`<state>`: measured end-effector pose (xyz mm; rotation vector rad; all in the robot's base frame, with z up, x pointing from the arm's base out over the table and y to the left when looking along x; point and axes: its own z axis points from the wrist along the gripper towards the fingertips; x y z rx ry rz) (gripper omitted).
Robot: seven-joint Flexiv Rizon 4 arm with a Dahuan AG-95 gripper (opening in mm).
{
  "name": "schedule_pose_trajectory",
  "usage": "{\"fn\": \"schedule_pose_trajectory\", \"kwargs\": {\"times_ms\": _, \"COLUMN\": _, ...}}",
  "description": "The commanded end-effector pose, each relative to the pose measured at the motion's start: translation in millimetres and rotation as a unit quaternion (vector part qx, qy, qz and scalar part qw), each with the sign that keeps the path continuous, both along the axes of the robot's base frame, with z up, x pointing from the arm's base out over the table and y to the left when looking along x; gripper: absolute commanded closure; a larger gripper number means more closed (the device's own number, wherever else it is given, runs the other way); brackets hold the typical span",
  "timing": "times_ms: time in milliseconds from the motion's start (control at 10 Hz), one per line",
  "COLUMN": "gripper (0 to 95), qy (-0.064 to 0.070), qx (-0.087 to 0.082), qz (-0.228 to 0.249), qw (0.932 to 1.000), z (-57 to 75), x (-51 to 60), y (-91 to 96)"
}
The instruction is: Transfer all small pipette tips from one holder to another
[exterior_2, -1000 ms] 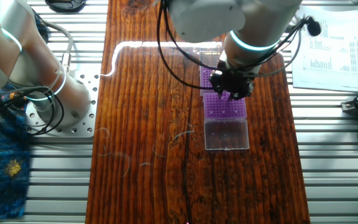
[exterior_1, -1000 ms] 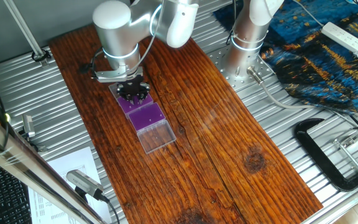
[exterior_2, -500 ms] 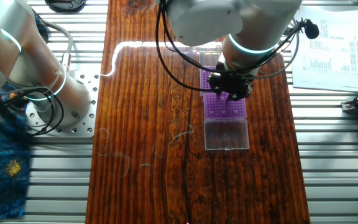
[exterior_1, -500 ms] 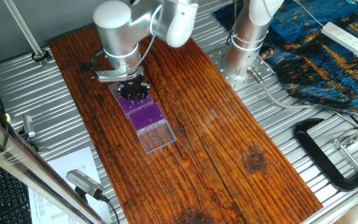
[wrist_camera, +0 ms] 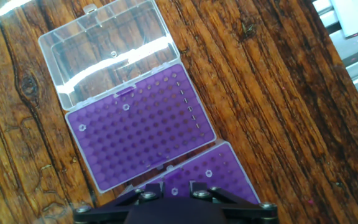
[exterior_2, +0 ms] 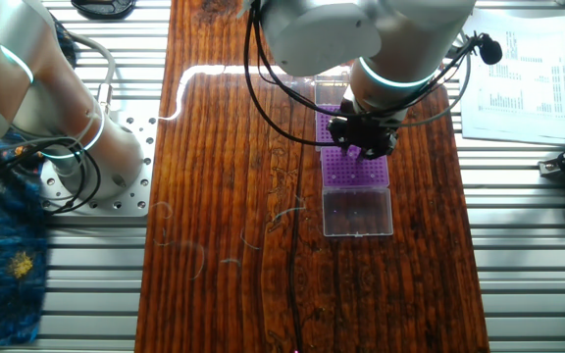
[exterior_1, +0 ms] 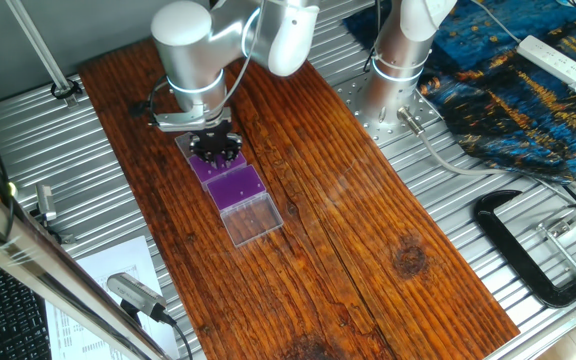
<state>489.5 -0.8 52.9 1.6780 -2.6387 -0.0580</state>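
Gripper: I see my gripper (exterior_2: pixel 363 138) hanging low over the near purple rack; the hand view shows its two fingers (wrist_camera: pixel 173 202) at the bottom edge, with a gap between them.

Far rack: a purple rack (wrist_camera: pixel 140 135) lies flat on the wooden table (exterior_1: pixel 368 230), with its clear lid (wrist_camera: pixel 109 50) folded open past its far side.

Near rack: a second purple rack (wrist_camera: pixel 211 174) sits touching the first along one edge, partly hidden under my hand.

Tips: I count a few small pipette tips (wrist_camera: pixel 126 107) as pale rings in the racks. Two are in the far rack, one near the lid hinge and one (wrist_camera: pixel 82 128) close to its left corner. Two more (wrist_camera: pixel 208 173) sit in the near rack just ahead of the gripper base.

Fixed views: the arm (exterior_1: pixel 193 60) covers part of the near rack; the far rack (exterior_2: pixel 354 169) and lid (exterior_2: pixel 358 212) are in plain sight.

Off the table: a printed sheet (exterior_2: pixel 518 74) lies on the metal bench.
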Motion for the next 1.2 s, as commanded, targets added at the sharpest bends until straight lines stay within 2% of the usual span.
{"fn": "schedule_pose_trajectory", "kwargs": {"times_ms": 100, "gripper": 76.0, "qy": -0.001, "qx": 0.001, "qz": -0.002, "qw": 1.0, "z": 0.0, "x": 0.1, "y": 1.1}}
{"fn": "schedule_pose_trajectory", "kwargs": {"times_ms": 300, "gripper": 76.0, "qy": -0.001, "qx": 0.002, "qz": -0.001, "qw": 1.0, "z": -0.1, "x": 0.0, "y": 1.2}}
{"fn": "schedule_pose_trajectory", "kwargs": {"times_ms": 400, "gripper": 95.0, "qy": -0.001, "qx": 0.002, "qz": -0.001, "qw": 1.0, "z": -0.1, "x": -0.1, "y": 1.2}}
{"fn": "schedule_pose_trajectory", "kwargs": {"times_ms": 1200, "gripper": 95.0, "qy": -0.001, "qx": 0.007, "qz": -0.004, "qw": 1.0, "z": 5.5, "x": -0.5, "y": 1.6}}
